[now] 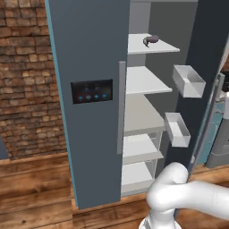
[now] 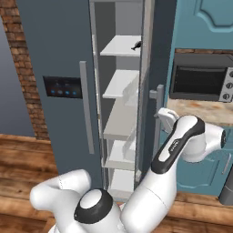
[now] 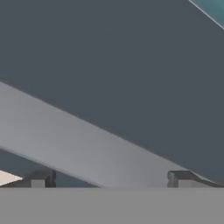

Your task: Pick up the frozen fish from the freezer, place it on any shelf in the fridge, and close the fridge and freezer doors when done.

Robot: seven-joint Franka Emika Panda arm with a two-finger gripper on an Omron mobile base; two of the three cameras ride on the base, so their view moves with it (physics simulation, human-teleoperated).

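The freezer door [image 1: 89, 134], with its black panel [image 1: 91, 91] and blue lights, stands shut facing me. Beside it the fridge [image 1: 143, 80] is open, showing pale grey shelves. The frozen fish [image 1: 151, 40], a tiny slim dark shape, lies on the fridge's top shelf [image 2: 135, 44]. The plain fridge door [image 1: 210, 53] is swung out, two bins [image 1: 188, 80] on its inner side. My gripper [image 3: 111, 179] is open against the door's outer face, and the grey bar handle [image 3: 87, 140] crosses between its spread fingertips [image 3: 41, 177]. My hand [image 2: 166, 117] sits level with that handle [image 2: 159, 96].
A brick wall [image 1: 22, 67] stands left of the cabinet. To the right are teal cabinets [image 2: 205, 18], a toaster oven [image 2: 202, 79] on a counter and a dark cylinder [image 2: 226, 186] low down. The floor [image 1: 36, 197] is wooden.
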